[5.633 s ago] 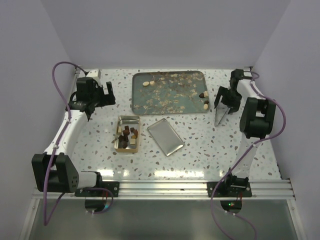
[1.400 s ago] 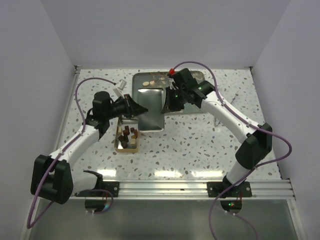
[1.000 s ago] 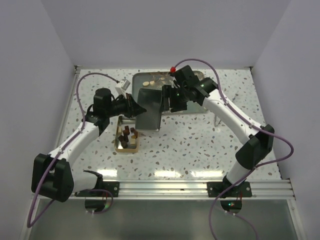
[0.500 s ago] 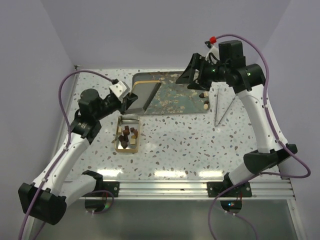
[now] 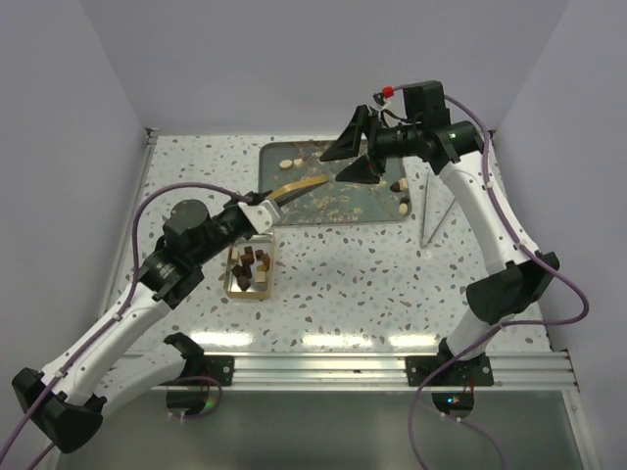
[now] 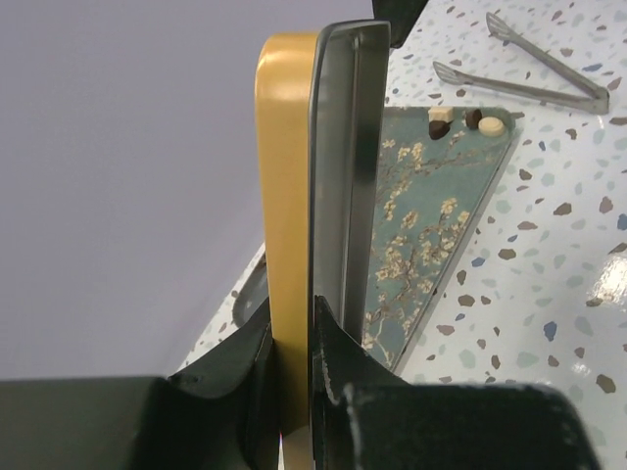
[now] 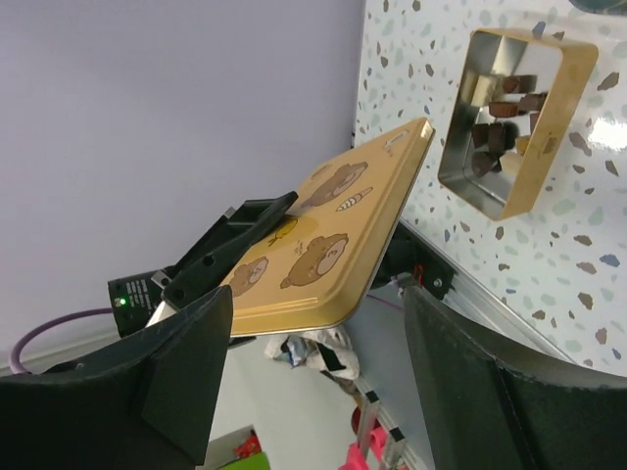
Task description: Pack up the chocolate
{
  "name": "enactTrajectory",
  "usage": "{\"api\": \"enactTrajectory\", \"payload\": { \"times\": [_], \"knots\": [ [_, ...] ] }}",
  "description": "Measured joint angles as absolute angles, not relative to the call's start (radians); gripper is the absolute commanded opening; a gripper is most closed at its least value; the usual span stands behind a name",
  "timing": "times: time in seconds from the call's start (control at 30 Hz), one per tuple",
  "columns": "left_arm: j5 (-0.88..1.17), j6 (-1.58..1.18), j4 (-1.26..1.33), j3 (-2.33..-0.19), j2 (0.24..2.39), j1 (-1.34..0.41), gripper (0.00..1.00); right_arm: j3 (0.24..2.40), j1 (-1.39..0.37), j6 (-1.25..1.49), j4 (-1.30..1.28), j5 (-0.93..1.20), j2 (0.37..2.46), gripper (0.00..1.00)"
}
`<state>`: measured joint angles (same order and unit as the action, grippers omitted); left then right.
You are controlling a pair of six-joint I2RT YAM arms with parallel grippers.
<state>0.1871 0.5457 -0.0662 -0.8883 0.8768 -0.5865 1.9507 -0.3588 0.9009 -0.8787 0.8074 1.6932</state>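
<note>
lid [image 7: 323,245] in left fingers [image 6: 343,387]; bear print only in right wrist view

White terrazzo surface [image 5: 392,264], flecked grey-brown, seen from above and behind my arms. Three things lie directly on it. A teal tray [image 5: 333,206] with a pale blossom print sits at the far middle, its long side running left to right. An open gold tin [image 5: 231,274] stands nearer, left of centre, just clear of the tray's near-left corner, its long side running away from me. Metal tongs [image 5: 426,215] lie to the right of the tray, close beside its right edge, their joined end pointing toward me. The rail [image 5: 323,367] bearing my two arm bases runs along the near edge.
</note>
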Motion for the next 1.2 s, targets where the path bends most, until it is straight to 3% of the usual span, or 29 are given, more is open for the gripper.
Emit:
{"api": "enactTrajectory", "payload": {
  "times": [0.5, 0.6, 0.67, 0.73, 0.97, 1.0, 1.13, 1.17, 1.2],
  "knots": [
    [-0.076, 0.667, 0.049, -0.82, 0.933, -0.817, 0.0, 1.721, -0.424, 0.962, -0.801, 0.825, 1.632, 0.73],
    [-0.127, 0.678, 0.077, -0.819, 0.946, -0.851, 0.0, 1.701, -0.454, 0.98, -0.773, 0.82, 1.631, 0.66],
    [-0.162, 0.684, 0.107, -0.814, 0.95, -0.869, 0.0, 1.694, -0.47, 0.99, -0.759, 0.814, 1.631, 0.47],
    [-0.187, 0.71, 0.115, -0.805, 0.95, -0.883, 0.07, 1.686, -0.471, 1.036, -0.737, 0.799, 1.629, 0.32],
    [-0.226, 0.771, 0.111, -0.769, 0.974, -0.912, 0.3, 1.643, -0.467, 1.153, -0.691, 0.768, 1.628, 0.09],
    [-0.232, 0.771, 0.112, -0.764, 0.973, -0.912, 0.39, 1.629, -0.468, 1.163, -0.683, 0.768, 1.625, 0.03],
    [-0.259, 0.733, 0.111, -0.753, 0.971, -0.91, 0.58, 1.576, -0.479, 1.147, -0.626, 0.778, 1.6, 0.0],
    [-0.265, 0.722, 0.112, -0.752, 0.97, -0.909, 0.72, 1.567, -0.483, 1.142, -0.61, 0.778, 1.59, 0.0],
    [-0.271, 0.718, 0.115, -0.751, 0.966, -0.908, 0.78, 1.562, -0.485, 1.139, -0.601, 0.779, 1.582, 0.0]
  ]
}}
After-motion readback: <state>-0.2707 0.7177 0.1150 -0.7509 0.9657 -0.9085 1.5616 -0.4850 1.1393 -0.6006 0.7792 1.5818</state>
